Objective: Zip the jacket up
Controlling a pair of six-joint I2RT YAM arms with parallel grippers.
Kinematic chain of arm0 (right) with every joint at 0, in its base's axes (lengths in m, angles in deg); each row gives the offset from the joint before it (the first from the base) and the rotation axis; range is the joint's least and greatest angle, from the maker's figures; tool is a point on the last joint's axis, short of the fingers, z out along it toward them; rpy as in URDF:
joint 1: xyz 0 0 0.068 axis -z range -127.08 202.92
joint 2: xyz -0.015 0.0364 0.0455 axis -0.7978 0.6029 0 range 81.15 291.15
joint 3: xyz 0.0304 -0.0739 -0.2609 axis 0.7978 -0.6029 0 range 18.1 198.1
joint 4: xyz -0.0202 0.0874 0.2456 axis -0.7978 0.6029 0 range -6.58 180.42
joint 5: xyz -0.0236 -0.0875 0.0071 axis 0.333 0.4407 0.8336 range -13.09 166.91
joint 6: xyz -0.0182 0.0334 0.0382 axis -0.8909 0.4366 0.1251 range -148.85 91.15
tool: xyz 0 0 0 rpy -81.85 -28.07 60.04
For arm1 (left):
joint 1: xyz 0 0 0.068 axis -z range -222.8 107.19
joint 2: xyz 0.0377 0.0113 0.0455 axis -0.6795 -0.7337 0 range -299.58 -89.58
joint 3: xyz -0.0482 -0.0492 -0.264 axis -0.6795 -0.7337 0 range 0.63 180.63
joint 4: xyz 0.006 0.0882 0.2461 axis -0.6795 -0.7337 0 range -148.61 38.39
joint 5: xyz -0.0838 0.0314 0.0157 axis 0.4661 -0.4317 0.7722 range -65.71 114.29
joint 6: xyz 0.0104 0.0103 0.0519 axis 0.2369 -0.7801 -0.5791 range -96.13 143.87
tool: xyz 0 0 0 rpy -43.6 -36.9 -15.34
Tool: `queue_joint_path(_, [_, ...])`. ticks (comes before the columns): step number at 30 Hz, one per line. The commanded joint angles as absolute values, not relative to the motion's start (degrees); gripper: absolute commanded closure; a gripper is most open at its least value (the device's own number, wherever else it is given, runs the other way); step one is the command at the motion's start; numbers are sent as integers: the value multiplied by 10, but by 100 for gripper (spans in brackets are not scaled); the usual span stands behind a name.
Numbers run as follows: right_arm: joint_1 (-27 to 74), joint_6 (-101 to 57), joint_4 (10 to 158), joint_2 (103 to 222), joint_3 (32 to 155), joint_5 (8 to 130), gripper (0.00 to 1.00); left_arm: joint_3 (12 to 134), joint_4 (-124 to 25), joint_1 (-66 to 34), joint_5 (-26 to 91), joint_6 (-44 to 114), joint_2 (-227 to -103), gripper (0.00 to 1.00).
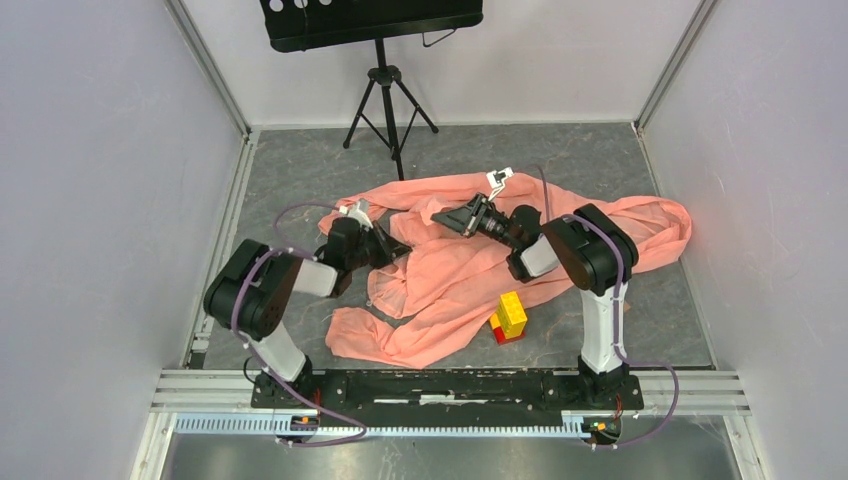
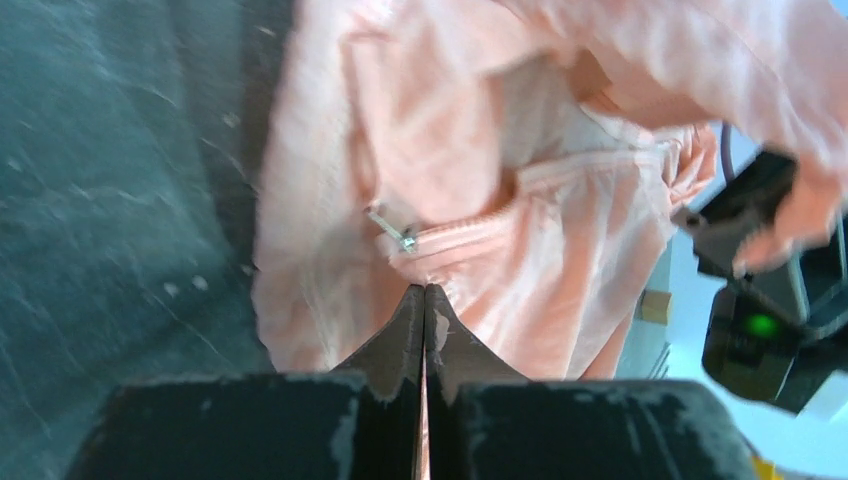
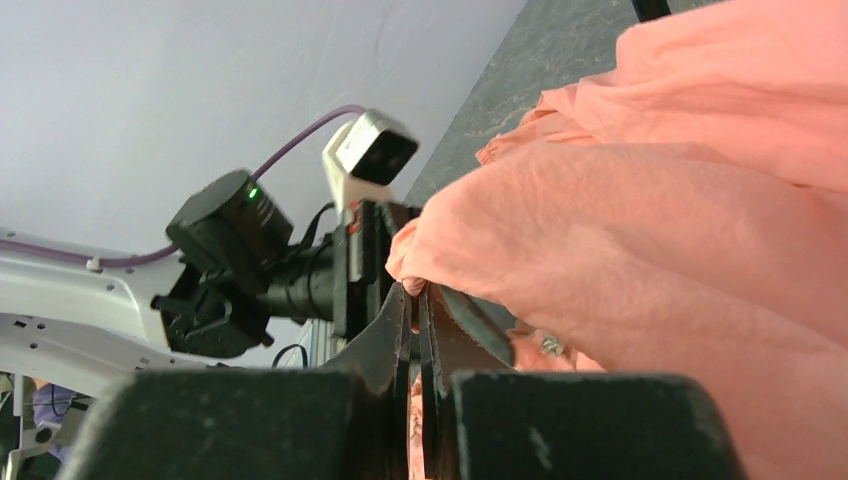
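The salmon-pink jacket lies crumpled across the middle of the table. My left gripper is shut on a fold of it at its left part; in the left wrist view the tips pinch fabric just below a small metal zipper pull and the zipper line. My right gripper is shut on a jacket edge further back and holds it raised; in the right wrist view fabric drapes over the fingers.
A yellow-and-red block stack stands beside the jacket's near right edge. A black tripod stand is at the back. Grey walls and metal rails enclose the table on both sides.
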State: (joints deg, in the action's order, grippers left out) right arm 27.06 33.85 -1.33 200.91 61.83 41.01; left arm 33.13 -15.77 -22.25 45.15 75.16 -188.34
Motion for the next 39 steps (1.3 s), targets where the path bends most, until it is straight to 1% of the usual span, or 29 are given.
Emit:
queue_joint_path(1, [267, 315, -116, 1965, 617, 413, 100, 254, 57, -184, 419, 617, -1823, 98])
queue_joint_path(3, [266, 316, -113, 1953, 619, 407, 100, 224, 113, -158, 393, 565, -1802, 98])
queue_joint_path(5, [266, 308, -98, 1935, 618, 404, 100, 182, 182, -110, 334, 493, -1764, 98])
queue_joint_path(6, [266, 303, -96, 1927, 614, 404, 100, 176, 168, -77, 301, 445, -1738, 98])
queue_joint_path(8, [269, 295, -92, 1910, 602, 407, 100, 194, 56, -39, 222, 383, -1687, 98])
queue_joint_path(9, [271, 294, -91, 1906, 598, 408, 100, 195, 40, -38, 212, 391, -1678, 98])
queue_joint_path(11, [273, 294, -98, 1908, 594, 409, 100, 180, 55, -24, 205, 402, -1663, 98])
queue_joint_path(13, [277, 301, -105, 1917, 596, 406, 100, 198, -42, -2, 169, 408, -1640, 97])
queue_joint_path(16, [280, 322, -129, 1933, 598, 403, 100, 203, -79, 7, 159, 488, -1647, 98])
queue_joint_path(17, [281, 326, -132, 1936, 598, 401, 100, 209, -107, 6, 150, 539, -1654, 98])
queue_joint_path(19, [283, 325, -133, 1939, 595, 401, 100, 249, -236, 5, 139, 661, -1667, 98])
queue_joint_path(22, [283, 321, -130, 1936, 590, 403, 100, 262, -290, 1, 175, 773, -1693, 97])
queue_joint_path(24, [283, 321, -131, 1936, 589, 403, 100, 251, -296, -18, 194, 837, -1703, 85])
queue_joint_path(26, [283, 320, -131, 1935, 587, 402, 100, 221, -252, -46, 222, 876, -1708, 82])
queue_joint_path(28, [283, 319, -131, 1935, 584, 403, 100, 202, -204, -69, 251, 887, -1713, 77])
queue_joint_path(31, [284, 321, -133, 1936, 584, 402, 100, 213, -193, -86, 287, 863, -1717, 71])
queue_joint_path(34, [284, 322, -136, 1937, 584, 400, 100, 224, -197, -99, 297, 843, -1713, 60])
queue_joint_path(39, [283, 327, -141, 1941, 585, 399, 100, 232, -198, -114, 309, 834, -1699, 52])
